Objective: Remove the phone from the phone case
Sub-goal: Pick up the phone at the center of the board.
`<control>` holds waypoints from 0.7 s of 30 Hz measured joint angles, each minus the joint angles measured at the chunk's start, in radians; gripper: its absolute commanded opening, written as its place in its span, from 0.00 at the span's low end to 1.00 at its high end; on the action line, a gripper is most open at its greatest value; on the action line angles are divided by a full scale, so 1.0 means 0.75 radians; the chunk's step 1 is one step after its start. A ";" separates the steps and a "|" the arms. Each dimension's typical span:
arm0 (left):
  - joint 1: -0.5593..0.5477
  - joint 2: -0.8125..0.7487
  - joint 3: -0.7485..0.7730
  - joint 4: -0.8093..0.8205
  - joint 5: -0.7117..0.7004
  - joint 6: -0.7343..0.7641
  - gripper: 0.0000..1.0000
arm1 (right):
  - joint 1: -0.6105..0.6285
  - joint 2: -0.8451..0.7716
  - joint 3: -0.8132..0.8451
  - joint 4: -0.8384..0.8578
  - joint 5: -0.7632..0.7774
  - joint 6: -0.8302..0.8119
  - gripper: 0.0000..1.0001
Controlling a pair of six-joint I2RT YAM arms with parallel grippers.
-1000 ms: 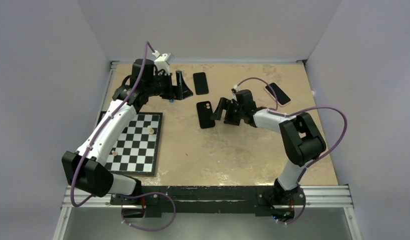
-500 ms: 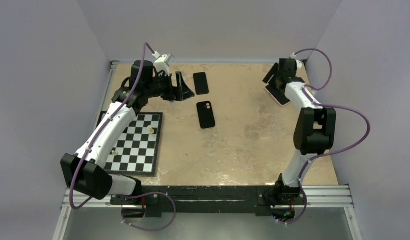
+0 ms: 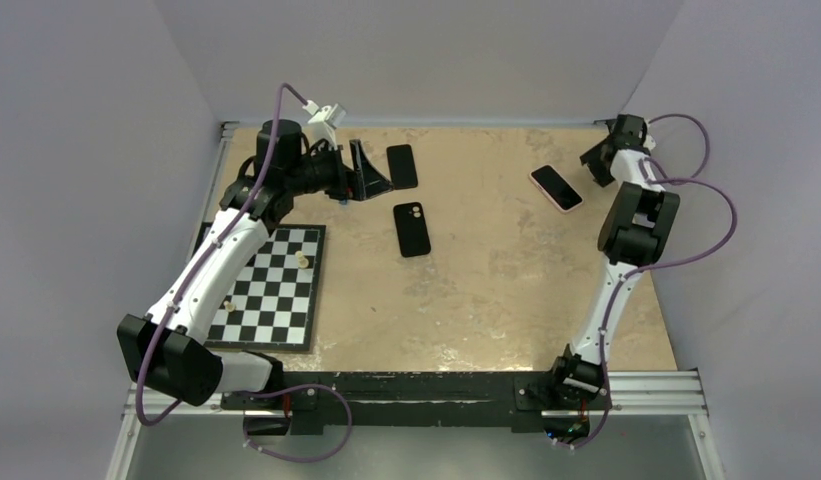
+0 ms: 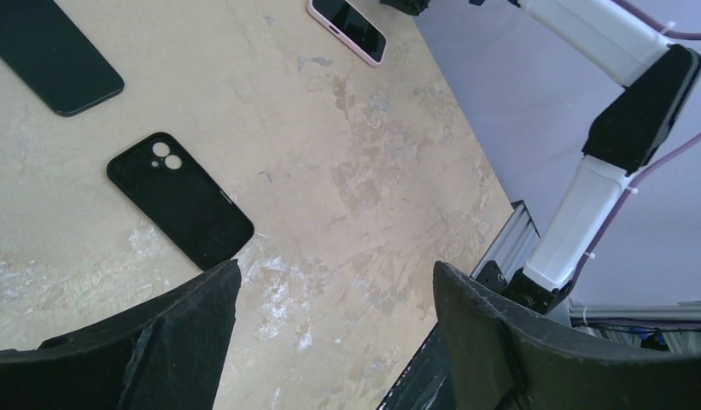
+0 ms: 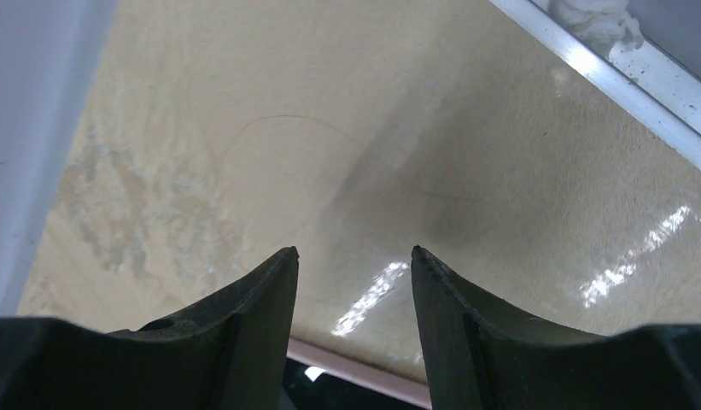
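While its arm stretches toward the upper left of the overhead frame, the left end effector (image 3: 369,172) hangs above the counter (image 3: 486,300) with fingers spread wide and nothing between them, just left of a black phone (image 3: 402,166) that lies flat, screen up. Just below that phone and apart from it, a black case (image 3: 412,229) lies open side up, with two round camera openings at its upper end; nothing sits inside it. Well to the right, a pink-cased phone (image 3: 557,188) lies slanted and screen up, a pink rim showing around the dark glass. The right end effector (image 3: 598,163) is in the upper right corner, near the pink-cased phone but not touching it; its wrist view shows the fingers (image 5: 261,316) parted over bare counter, gripping nothing. A chessboard (image 3: 271,285) carrying small pale pieces (image 3: 302,260) lies at the left, under the left arm. In the left wrist view the black case sits just above the left finger
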 measured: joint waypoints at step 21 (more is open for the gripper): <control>0.000 0.003 -0.037 0.065 0.057 -0.047 0.86 | 0.004 -0.175 -0.401 0.143 -0.485 -0.061 0.73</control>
